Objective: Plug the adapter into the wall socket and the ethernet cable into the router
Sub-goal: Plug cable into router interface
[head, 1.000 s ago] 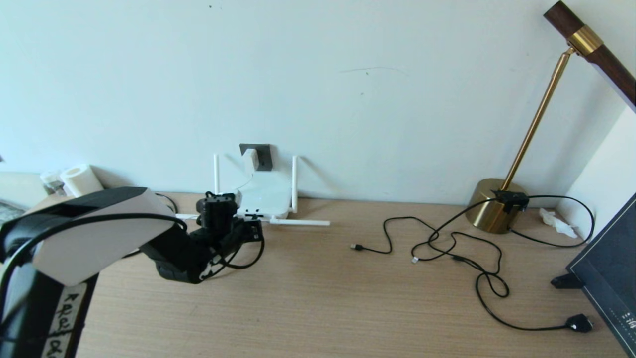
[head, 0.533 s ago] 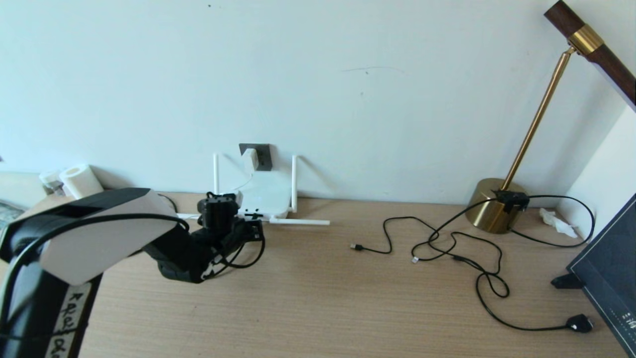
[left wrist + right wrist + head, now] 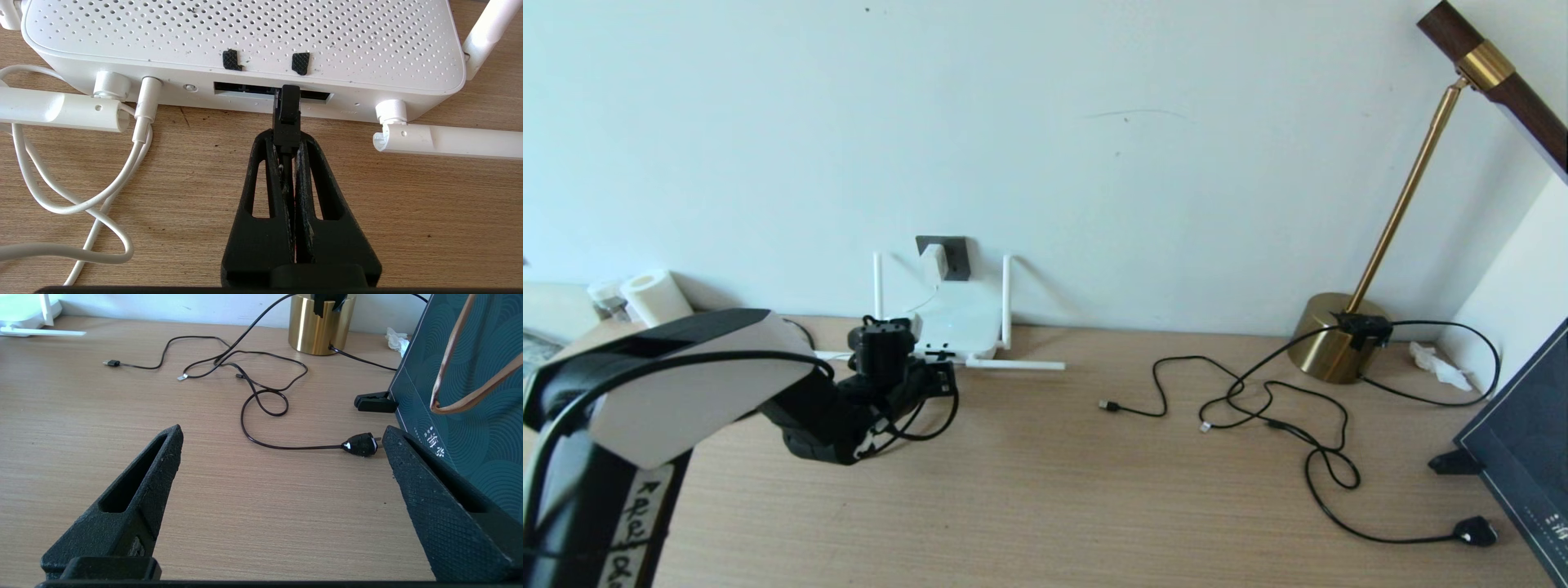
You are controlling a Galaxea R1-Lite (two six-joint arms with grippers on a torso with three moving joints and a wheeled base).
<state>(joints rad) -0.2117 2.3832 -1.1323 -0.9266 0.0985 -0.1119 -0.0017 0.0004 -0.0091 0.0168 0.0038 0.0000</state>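
Left gripper [image 3: 287, 141] jaws pinched on the ethernet cable [image 3: 287, 112] plug, tip at the router [image 3: 245, 36] port slot, looks partly in; we judge seating unconfirmed. Adapter [image 3: 934, 261] already sits in the wall socket [image 3: 954, 255] just behind the router, so that half looks done. Right gripper [image 3: 282, 457] idle, jaws spread, well away from the router above the worktop [image 3: 1045, 490].

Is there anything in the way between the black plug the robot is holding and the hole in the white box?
Nothing visible blocks it. The left end effector is shut on the ethernet cable, whose tip is already at the router's dark port slot. The white cord and the antennas lie off to either side.
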